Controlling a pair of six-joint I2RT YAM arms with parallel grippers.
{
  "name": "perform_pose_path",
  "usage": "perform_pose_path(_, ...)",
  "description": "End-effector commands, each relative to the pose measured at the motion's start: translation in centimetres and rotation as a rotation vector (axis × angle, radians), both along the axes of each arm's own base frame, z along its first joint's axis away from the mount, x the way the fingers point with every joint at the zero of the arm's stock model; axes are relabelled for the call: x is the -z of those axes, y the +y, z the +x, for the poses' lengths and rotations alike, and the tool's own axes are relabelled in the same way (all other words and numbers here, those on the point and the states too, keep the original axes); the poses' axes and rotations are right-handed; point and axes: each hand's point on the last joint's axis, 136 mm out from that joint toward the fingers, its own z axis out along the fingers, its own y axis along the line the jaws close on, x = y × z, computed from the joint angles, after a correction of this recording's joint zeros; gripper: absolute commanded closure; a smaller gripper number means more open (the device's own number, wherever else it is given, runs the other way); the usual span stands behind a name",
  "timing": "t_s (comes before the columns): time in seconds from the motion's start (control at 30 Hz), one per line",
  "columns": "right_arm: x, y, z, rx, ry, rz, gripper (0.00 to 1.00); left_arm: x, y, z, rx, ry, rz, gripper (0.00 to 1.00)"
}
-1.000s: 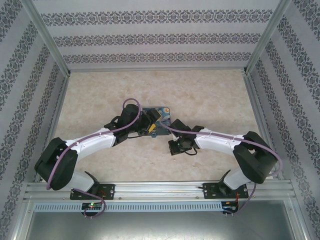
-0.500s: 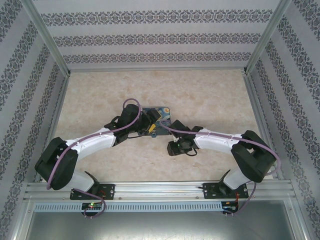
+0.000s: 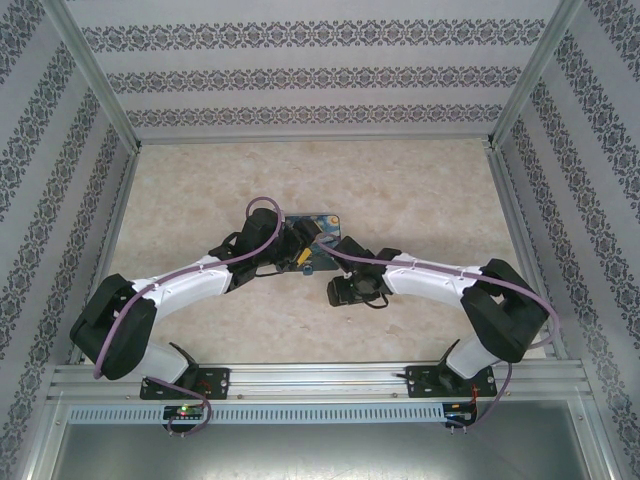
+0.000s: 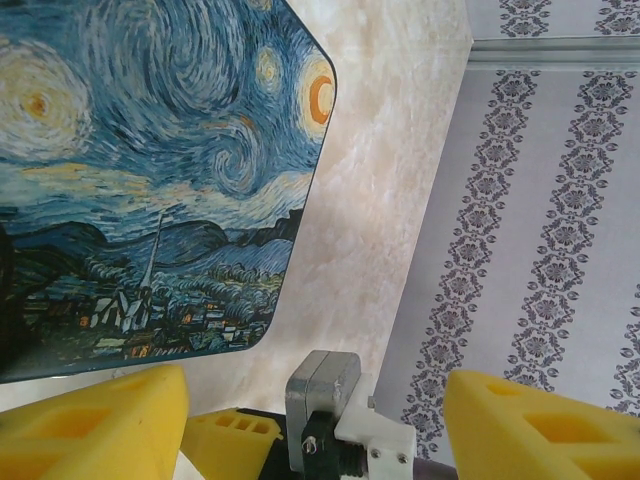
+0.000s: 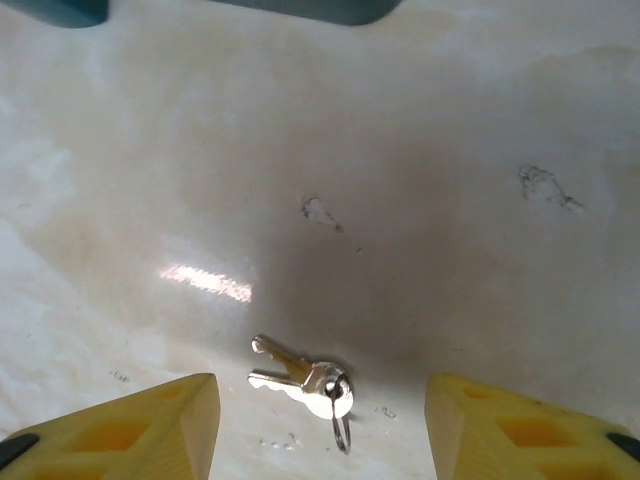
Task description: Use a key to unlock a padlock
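The padlock (image 3: 322, 228), a small teal-blue thing at the near edge of a flat starry-night case, lies mid-table; the case is seen close up in the left wrist view (image 4: 150, 170). My left gripper (image 3: 298, 250) hovers at its near edge, open (image 4: 315, 388). A small grey metal block with a white fitting (image 4: 322, 392) sits between its yellow fingers (image 4: 540, 430), touching neither. The key (image 5: 300, 382) is silver, one of two on a ring, and lies flat on the table. My right gripper (image 5: 320, 395) hangs over it, open and holding nothing, just right of the padlock in the top view (image 3: 335, 292).
The marbled tabletop (image 3: 400, 180) is enclosed by patterned walls (image 4: 540, 200) and an aluminium frame (image 3: 100, 90). The case's dark edge (image 5: 320, 10) shows at the top of the right wrist view. Open table lies beyond the case.
My right gripper has shifted a little to the left and farther back, and its jaws have parted. The left arm and the padlock have stayed put.
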Motion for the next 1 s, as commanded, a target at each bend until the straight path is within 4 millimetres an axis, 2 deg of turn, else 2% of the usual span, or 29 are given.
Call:
perform_pose_path(0.0, 0.7, -0.6, -0.1, 0.053, 0.013, -0.064, 0.43, -0.2, -0.3, 0.0, -0.003, -0.012, -0.015, 0.32)
perform_pose_path(0.3, 2.2, -0.3, -0.5, 0.059, 0.024, -0.116, 0.44, 0.0, -0.3, -0.1, -0.005, -0.011, -0.020, 0.32)
perform_pose_path(0.5, 3.0, -0.5, -0.7, 0.065, 0.040, -0.144, 0.49, 0.0, -0.2, -0.2, -0.006, -0.012, -0.021, 0.32)
perform_pose_path(0.73, 4.3, -0.2, -1.7, 0.051, 0.062, -0.180, 0.59, 0.0, -0.1, -0.2, -0.007, -0.011, -0.023, 0.32)
perform_pose_path(0.97, 4.8, -0.1, -2.3, 0.044, 0.072, -0.183, 0.77, 0.0, -0.1, -0.2, -0.007, -0.012, -0.024, 0.32)
